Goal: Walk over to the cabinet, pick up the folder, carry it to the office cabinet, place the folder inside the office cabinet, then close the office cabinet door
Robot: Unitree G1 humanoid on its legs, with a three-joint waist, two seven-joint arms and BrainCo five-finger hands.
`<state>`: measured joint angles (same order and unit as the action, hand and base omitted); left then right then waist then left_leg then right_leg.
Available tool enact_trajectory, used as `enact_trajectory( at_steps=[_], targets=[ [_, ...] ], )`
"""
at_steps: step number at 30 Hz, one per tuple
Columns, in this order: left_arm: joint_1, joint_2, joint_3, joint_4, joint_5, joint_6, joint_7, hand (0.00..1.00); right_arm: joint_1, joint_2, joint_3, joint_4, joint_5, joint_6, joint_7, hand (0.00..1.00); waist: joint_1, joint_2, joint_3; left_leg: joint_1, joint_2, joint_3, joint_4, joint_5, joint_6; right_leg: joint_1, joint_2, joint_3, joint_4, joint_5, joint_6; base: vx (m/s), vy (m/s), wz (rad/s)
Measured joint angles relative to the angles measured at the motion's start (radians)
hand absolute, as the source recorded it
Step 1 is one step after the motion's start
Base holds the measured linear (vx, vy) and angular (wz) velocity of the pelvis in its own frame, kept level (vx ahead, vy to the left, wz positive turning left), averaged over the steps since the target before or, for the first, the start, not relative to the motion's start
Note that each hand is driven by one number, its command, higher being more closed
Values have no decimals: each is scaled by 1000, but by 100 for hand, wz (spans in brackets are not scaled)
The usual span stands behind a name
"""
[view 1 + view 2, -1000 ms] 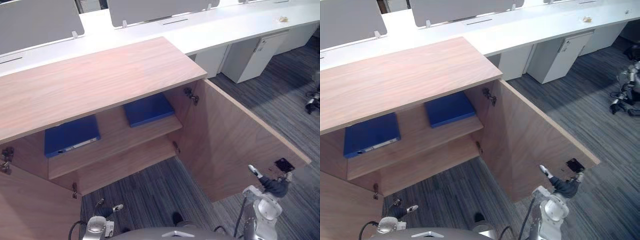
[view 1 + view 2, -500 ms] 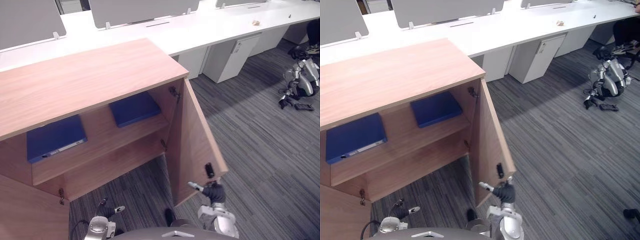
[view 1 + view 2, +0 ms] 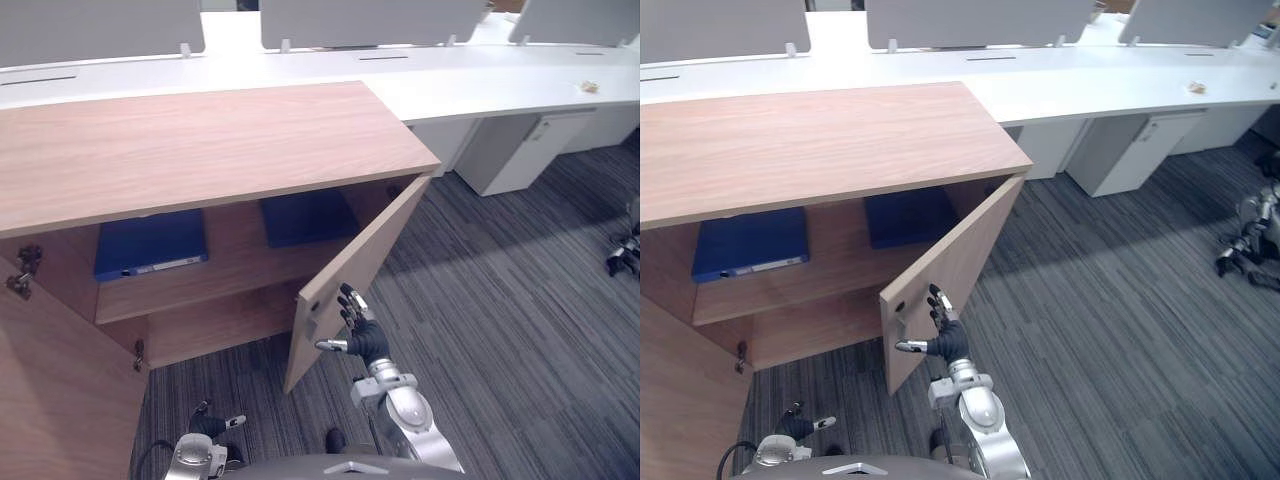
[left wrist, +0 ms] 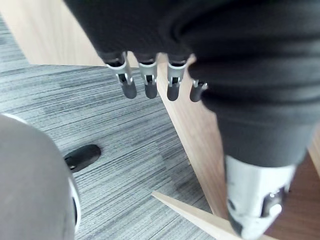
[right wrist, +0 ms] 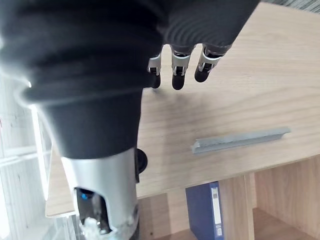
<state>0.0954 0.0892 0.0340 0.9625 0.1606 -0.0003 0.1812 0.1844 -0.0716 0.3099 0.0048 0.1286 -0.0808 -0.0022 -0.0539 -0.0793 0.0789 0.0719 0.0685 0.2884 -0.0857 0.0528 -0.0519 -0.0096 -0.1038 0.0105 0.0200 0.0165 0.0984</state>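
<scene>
Wood-grain office cabinet (image 3: 200,150) stands in front of a long white desk (image 3: 480,85) carrying grey divider panels (image 3: 370,20); a white pedestal unit (image 3: 520,150) sits under the desk off to the right, and grey striped carpet (image 3: 520,330) covers the floor. Left-hand door (image 3: 60,380) is swung wide open toward the camera. Right-hand door (image 3: 360,260) stands at roughly half swing, its free edge angled out over the carpet and partly screening the right half of the interior. On the upper shelf (image 3: 240,270) lie two blue folders, both flat: left folder (image 3: 150,245) with its labelled spine facing outward, right folder (image 3: 305,215) deeper in behind the half-swung door, well apart from the first. Neither folder is in a hand. Right hand (image 3: 360,335) is raised at the outer face of the right-hand door near its free edge, fingers (image 5: 176,67) straight and spread with nothing between them, tips at the panel surface — whether they actually touch it cannot be told. The right wrist view also shows a grey bar handle (image 5: 240,140) on that face just beyond the fingertips, and a blue folder spine below the door's edge. Left hand (image 3: 215,425) hangs low at the robot's left side over the carpet beside the left-hand door; its fingers (image 4: 150,80) are loosely extended and empty.
</scene>
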Motion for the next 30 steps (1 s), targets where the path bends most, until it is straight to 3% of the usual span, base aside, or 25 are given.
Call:
enact_trajectory(
  at_steps=[7, 13, 17, 30],
  targets=[
    [2, 2, 66, -12, -24, -11, 1, 0, -202, -63, -99, 180, 2, 3, -59, 0, 35, 5, 4, -46, -20, -77, 0, 16, 24, 10, -22, -71, -16, -1, 12, 14, 18, 33],
    [12, 7, 83, -27, -45, -11, 9, 0, -310, -92, -177, 266, 0, 2, -124, 0, 48, 35, 24, -80, -33, -152, -1, 31, 29, 25, -32, -141, -29, -5, 17, -16, 4, 35],
    [18, 9, 83, -44, -53, -11, 12, 0, -350, -101, -197, 320, -19, 2, -156, 0, 57, 38, 33, -96, -34, -187, -1, 41, 30, 34, -32, -181, -30, -10, 18, -10, -7, 27],
    [17, 7, 84, -52, -82, -11, 32, 0, -248, -56, -294, 378, -107, 2, -160, 0, 58, 39, 48, -104, -47, -271, -1, 45, 29, 81, -37, -269, -41, -37, 18, 1, -10, 20]
  ],
)
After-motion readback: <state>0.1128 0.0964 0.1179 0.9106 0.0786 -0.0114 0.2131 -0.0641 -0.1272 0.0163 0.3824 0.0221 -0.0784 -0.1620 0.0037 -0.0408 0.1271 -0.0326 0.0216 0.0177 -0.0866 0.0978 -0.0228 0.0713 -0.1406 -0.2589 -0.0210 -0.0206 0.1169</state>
